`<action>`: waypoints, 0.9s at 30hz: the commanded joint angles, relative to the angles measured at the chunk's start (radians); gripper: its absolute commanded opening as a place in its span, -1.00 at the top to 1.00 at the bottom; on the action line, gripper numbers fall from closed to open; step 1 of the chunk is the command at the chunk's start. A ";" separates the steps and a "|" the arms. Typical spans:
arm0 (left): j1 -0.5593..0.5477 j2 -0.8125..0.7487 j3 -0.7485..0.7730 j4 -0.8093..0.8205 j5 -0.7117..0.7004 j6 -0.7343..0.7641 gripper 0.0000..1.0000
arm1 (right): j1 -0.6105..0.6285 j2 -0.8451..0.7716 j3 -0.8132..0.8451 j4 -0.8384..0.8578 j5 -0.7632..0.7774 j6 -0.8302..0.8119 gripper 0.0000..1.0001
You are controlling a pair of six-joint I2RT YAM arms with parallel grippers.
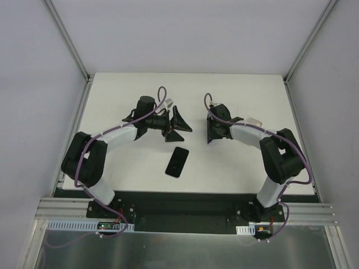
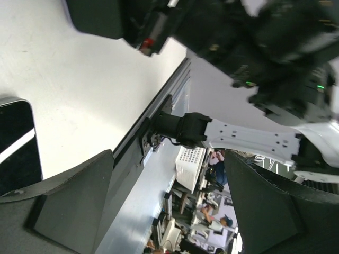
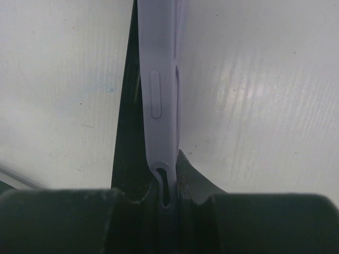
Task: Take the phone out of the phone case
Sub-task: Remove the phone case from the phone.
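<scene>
The black phone [image 1: 177, 161] lies flat, screen up, on the white table between the arms, out of its case. Its corner shows at the left edge of the left wrist view [image 2: 16, 143]. My left gripper [image 1: 180, 128] hangs just behind the phone, open and empty, its fingers [image 2: 69, 201] spread wide. My right gripper [image 1: 211, 130] is shut on the lavender phone case [image 3: 159, 79]. The case is seen edge-on, clamped between the jaws and standing out over the table. I cannot make out the case in the top view.
The white table [image 1: 129, 101] is bounded by grey walls with slanted metal posts [image 1: 67, 39]. A black base rail [image 1: 185, 204] runs along the near edge. The right arm [image 2: 249, 135] shows across the left wrist view.
</scene>
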 commanded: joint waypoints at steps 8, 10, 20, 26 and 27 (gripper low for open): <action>-0.040 0.160 0.072 0.001 -0.066 0.054 -0.60 | 0.029 0.100 -0.040 -0.026 -0.293 0.065 0.98; -0.040 0.177 0.070 -0.002 -0.076 0.049 -0.57 | 0.042 0.088 -0.037 -0.034 -0.295 0.067 0.98; -0.041 0.298 0.146 -0.091 -0.158 0.017 -0.46 | 0.140 0.070 -0.015 -0.155 -0.160 0.022 0.98; -0.038 0.289 0.135 -0.128 -0.190 0.020 -0.45 | 0.154 0.076 -0.014 -0.158 -0.130 0.038 0.87; -0.038 0.285 0.127 -0.130 -0.191 0.022 -0.45 | 0.157 0.074 -0.008 -0.160 -0.118 0.038 0.76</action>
